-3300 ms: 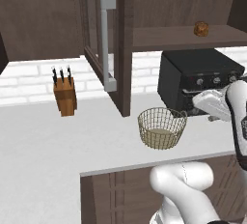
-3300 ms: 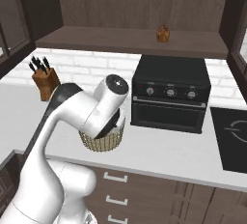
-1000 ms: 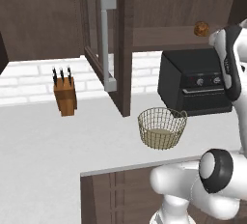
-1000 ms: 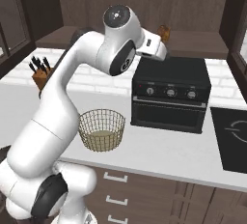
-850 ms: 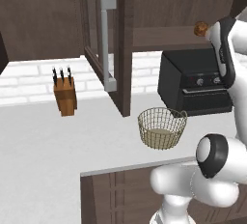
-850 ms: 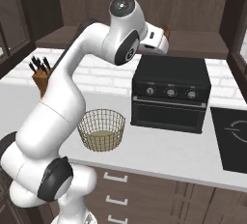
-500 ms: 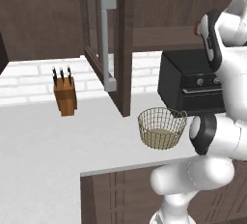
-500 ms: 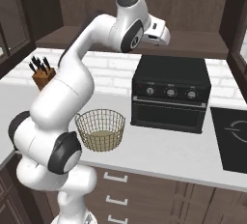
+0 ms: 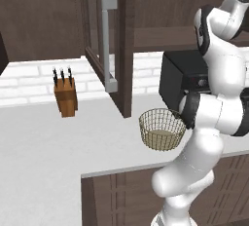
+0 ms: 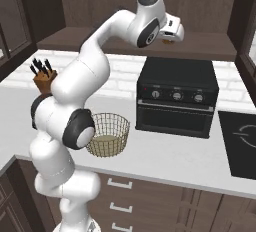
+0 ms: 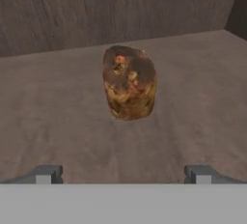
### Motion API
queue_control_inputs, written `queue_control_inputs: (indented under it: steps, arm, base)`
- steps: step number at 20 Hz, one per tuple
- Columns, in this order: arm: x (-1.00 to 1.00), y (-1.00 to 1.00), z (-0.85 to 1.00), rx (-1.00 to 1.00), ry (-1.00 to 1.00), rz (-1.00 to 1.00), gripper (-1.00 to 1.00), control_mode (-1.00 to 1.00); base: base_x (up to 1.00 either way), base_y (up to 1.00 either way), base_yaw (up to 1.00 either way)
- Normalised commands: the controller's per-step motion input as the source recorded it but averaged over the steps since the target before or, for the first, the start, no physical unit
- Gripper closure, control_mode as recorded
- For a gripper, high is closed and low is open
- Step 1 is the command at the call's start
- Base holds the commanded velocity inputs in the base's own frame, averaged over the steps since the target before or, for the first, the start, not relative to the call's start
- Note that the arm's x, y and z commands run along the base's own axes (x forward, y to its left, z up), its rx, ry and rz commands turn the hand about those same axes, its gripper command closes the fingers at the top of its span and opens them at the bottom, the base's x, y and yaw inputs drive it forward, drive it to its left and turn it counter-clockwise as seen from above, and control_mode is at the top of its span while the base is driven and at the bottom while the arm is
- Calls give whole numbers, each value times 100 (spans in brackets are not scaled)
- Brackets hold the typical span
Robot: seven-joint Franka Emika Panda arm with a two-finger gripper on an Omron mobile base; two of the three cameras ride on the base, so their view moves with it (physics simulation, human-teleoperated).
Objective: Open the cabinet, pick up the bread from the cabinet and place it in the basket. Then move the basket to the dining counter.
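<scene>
My pincer [image 11: 123, 174] is open, nothing held; the bread [image 11: 129, 82] sits dead ahead on the cabinet [image 10: 210, 46] shelf, centred between the fingertips, standing upright.

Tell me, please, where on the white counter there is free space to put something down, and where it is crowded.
Bare counter lies between the knife block and the basket, and along the front edge. In the right base view, a free strip runs before the oven. It is crowded where the basket sits against the arm and close to the oven.
</scene>
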Motion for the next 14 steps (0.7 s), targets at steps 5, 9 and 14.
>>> queue_control_inputs:
  steps: [5, 9, 14]
  arm:
    - [65, -14, 0, 0, 1, 0, -100, -100]
    - [48, -22, 0, 0, 0, 0, -100, -100]
    - [39, -8, 0, 0, 0, 0, -100, -100]
  base:
    - [0, 0, 0]
    - [0, 0, 0]
    - [0, 0, 0]
